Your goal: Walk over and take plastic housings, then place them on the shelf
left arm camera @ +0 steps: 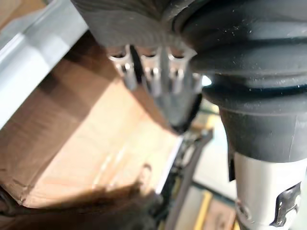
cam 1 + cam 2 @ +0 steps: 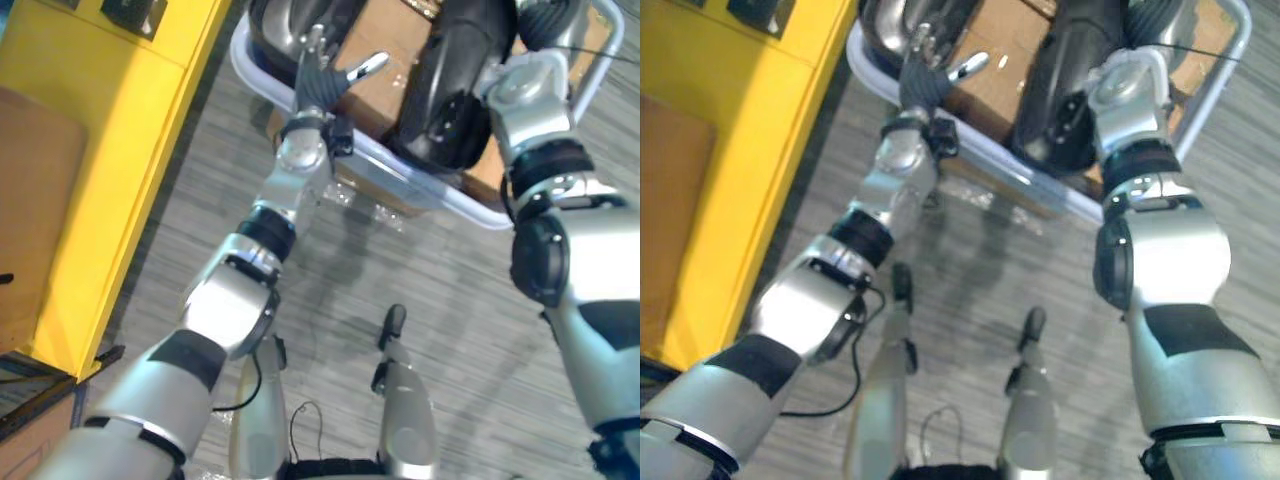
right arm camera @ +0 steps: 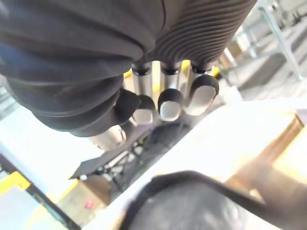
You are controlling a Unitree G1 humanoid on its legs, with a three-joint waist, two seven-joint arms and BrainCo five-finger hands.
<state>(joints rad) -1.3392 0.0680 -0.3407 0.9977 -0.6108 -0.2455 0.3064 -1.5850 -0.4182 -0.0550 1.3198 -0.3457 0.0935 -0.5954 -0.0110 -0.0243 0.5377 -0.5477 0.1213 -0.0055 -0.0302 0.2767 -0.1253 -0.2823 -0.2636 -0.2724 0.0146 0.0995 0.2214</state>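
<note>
Right hand [image 3: 169,103] cut off, above plastic housing [image 2: 450,90]

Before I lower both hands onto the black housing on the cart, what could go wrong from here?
The left hand hovers open over the cardboard box, its wrist just above the cart rail; lowering straight down may catch the rail. The black housing is big, rounded and glossy, beside the right hand; a one-sided hold could let it slip. The yellow unit stands close on the left, so a wide swing may hit it.
</note>
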